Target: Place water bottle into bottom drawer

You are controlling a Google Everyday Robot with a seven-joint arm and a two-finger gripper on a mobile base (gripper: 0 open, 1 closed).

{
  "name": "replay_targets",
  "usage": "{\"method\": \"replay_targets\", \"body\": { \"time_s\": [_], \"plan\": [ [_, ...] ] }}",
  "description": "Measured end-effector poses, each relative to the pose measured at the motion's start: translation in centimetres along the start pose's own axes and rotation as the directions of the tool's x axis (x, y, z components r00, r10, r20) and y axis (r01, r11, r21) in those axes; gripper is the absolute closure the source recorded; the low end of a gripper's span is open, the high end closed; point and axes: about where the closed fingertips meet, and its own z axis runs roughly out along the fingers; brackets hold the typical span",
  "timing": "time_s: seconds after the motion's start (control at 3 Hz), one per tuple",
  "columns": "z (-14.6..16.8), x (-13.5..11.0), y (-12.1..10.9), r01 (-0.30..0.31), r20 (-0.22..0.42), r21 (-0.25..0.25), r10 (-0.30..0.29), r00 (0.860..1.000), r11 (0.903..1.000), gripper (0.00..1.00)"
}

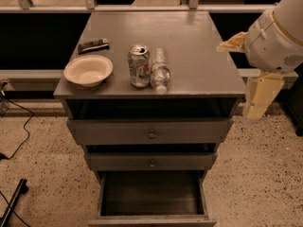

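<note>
Water bottle [160, 70] lies beside the soda can [139, 65] on the bench [199, 46]; bottom drawer [151, 196] open; pincer [259, 97] at right, state unclear.

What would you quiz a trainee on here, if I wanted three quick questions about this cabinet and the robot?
1. True or false: the water bottle is already in the bottom drawer.
2. What sits right next to the water bottle on the cabinet top? A) a soda can B) a mug C) a banana
3. Fill in: the gripper hangs beside the cabinet, near the picture's ____ edge.

Key:
1. False. It is on the cabinet top, and the open drawer holds nothing.
2. A
3. right
</note>
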Motion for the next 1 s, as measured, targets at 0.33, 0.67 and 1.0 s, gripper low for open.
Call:
{"method": "replay_targets", "body": {
  "time_s": [0.33,0.67,1.0],
  "plan": [
    [0.0,0.0,0.0,0.003,0.002,-0.001,-0.003,1.000,1.0000,0.00],
    [1.2,-0.7,-0.8,0.117,0.026,-0.033,-0.116,0.993,0.9925,0.00],
    [1.7,-2.3,-1.3,0.298,0.090,-0.005,-0.296,0.951,0.9546,0.00]
  ]
}}
